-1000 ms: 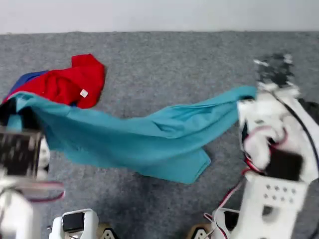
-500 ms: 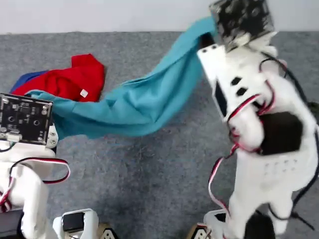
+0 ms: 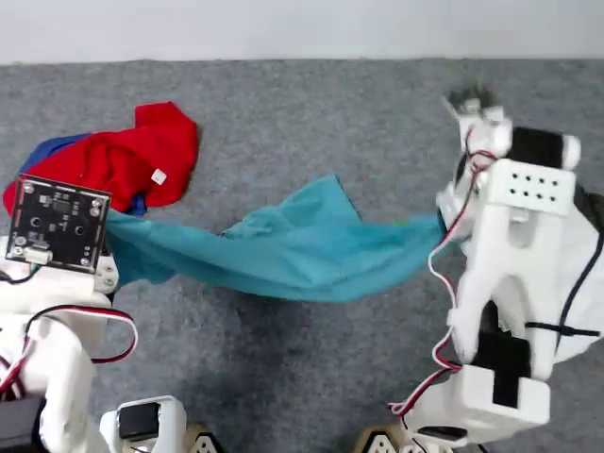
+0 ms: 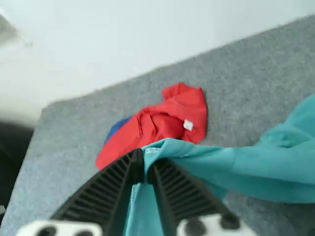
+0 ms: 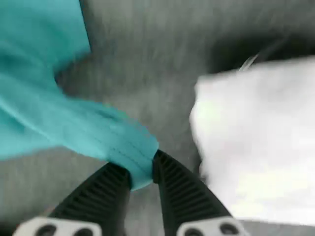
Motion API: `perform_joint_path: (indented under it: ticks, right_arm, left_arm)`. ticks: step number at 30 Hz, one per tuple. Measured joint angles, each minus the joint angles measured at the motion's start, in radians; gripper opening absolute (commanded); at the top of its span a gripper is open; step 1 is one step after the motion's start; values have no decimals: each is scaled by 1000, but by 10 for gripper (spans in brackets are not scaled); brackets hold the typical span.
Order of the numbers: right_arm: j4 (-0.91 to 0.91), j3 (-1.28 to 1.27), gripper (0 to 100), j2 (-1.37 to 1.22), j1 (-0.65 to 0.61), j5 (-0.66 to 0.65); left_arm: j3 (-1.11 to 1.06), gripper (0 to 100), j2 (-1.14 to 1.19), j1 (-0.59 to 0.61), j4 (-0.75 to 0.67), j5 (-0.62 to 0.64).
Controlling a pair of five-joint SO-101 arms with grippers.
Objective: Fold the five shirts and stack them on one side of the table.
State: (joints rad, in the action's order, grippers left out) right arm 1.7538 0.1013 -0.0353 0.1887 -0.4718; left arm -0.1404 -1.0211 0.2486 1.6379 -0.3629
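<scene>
A teal shirt [image 3: 283, 250] hangs stretched between the two arms across the middle of the grey table. My left gripper [image 4: 145, 164] is shut on one end of the teal shirt [image 4: 256, 162], at the table's left side. My right gripper [image 5: 141, 172] is shut on the other end of the teal shirt [image 5: 59, 113], at the table's right side. A crumpled red shirt [image 3: 132, 156] lies at the back left on top of a blue one [image 3: 52, 148]. The red shirt [image 4: 165, 120] also shows beyond my left fingers.
The table [image 3: 311, 104] is covered in grey carpet and meets a pale wall at the back. A white garment [image 5: 251, 142] lies beside my right gripper. The arms' white bases [image 3: 142, 425] stand at the front edge.
The right arm swung the shirt's end up toward the back, then brought it down to the right middle. The shirt stayed a band between the grippers, and a corner flopped out behind it. The left arm came down slightly.
</scene>
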Motion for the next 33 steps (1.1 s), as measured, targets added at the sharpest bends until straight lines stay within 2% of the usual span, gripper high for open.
perform_joint_path:
  ticks: [3,9,13,17,21,26,33]
  right_arm:
    - [0,-222,20,0,28,-60]
    - [0,-592,148,120,26,-226]
    - [0,-677,203,333,21,-296]
    - [0,-697,211,542,-71,-299]
    - [0,-695,209,684,-207,-227]
    - [-15,-686,209,724,-400,-92]
    - [-325,-686,208,626,-585,100]
  left_arm:
    - [-6,13,0,0,51,0]
    - [-164,13,-2,-51,74,0]
    - [-295,13,8,-143,74,0]
    - [-410,13,8,-176,43,0]
    - [-499,13,8,-184,-3,0]
    - [-580,13,8,-184,-52,0]
    - [-652,13,9,-184,-115,0]
